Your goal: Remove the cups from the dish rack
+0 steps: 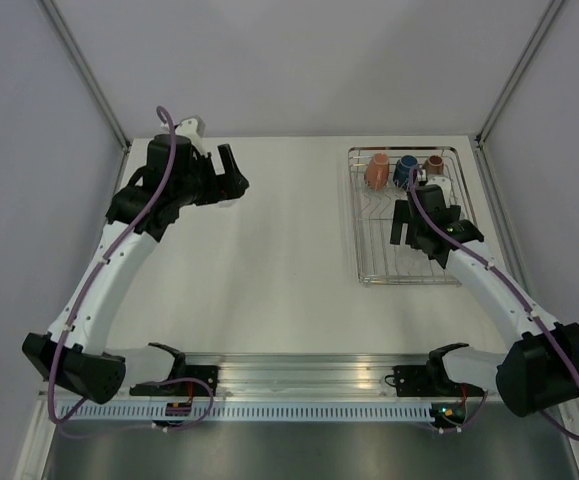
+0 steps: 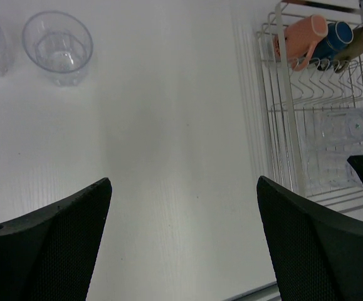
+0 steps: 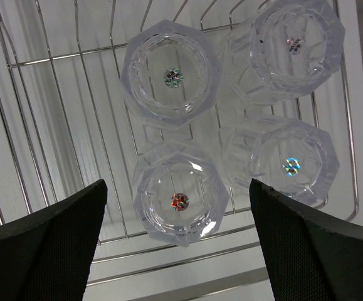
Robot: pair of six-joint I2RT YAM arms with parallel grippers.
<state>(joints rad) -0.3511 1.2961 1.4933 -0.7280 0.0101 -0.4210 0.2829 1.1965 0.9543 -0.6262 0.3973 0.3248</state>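
Observation:
The silver wire dish rack [image 1: 409,283] lies at the far right of the table. At its far end sit a salmon-orange mug [image 1: 377,170], a dark blue mug [image 1: 405,170] and a brown mug [image 1: 433,165]. My right gripper [image 1: 406,225] hovers over the rack, open and empty. In the right wrist view it [image 3: 178,244] frames the nearest clear tumbler [image 3: 180,200], with several more tumblers [image 3: 172,75] beyond. My left gripper [image 1: 234,172] is open and empty at the far left. Its view [image 2: 184,238] shows two clear tumblers [image 2: 57,47] standing on the table.
The rack [image 2: 281,94] with the three mugs [image 2: 300,37] shows at the right of the left wrist view. White walls and frame posts close the table's far side and both flanks. The arm bases sit on a rail at the near edge.

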